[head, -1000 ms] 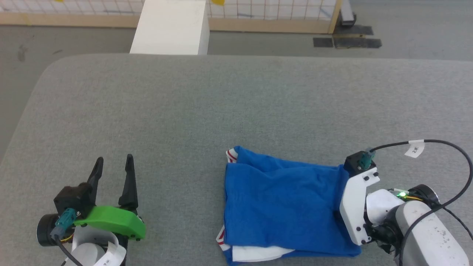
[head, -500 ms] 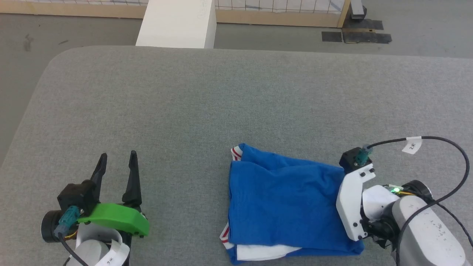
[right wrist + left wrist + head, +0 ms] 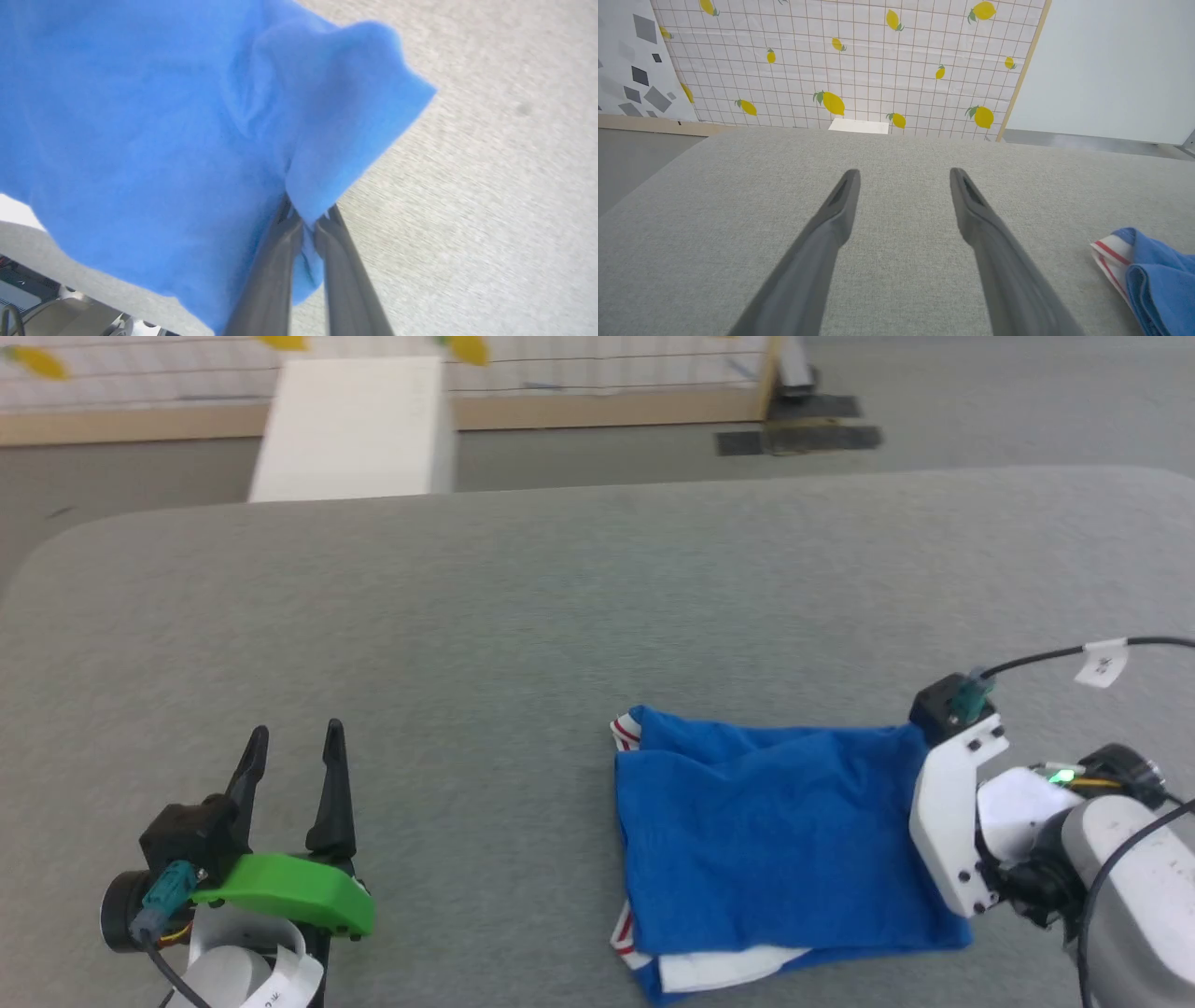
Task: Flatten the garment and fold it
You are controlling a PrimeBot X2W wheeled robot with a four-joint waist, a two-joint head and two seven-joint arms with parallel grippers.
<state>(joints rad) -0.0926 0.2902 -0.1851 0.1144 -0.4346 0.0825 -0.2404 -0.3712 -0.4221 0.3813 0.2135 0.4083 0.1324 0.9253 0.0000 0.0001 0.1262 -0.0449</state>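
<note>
- The garment (image 3: 784, 840) lies on the grey padded table (image 3: 467, 616), toward the robot's right and close to the near edge. It is gathered into a rough blue rectangle of several layers.
- A red-striped white trim (image 3: 627, 733) shows at its far left corner, and a white layer (image 3: 728, 969) is exposed under the near edge.
- The right gripper (image 3: 306, 224) is closed on the garment's right-hand edge. In the right wrist view a pinch of blue cloth is caught between the two dark fingers, with a loose corner bulging past the tips.
- The left gripper (image 3: 295, 739) is held wide open above bare table, well apart from the garment, with nothing between its fingers.
- The step in hand is judged to be a pull on the pinched edge, so that the folded bundle is shifted as a whole.
- How many layers are caught cannot be told, so the pull is best made slowly and low over the table. If only the top layers drag along, the grip should be retaken on more layers.
- The free gripper is best kept clear of the striped left edge, so that the bundle is slid by one hold and not tensioned between two.
- Care is called for at the near edge — a pull toward the robot could drag cloth off the table.
</note>
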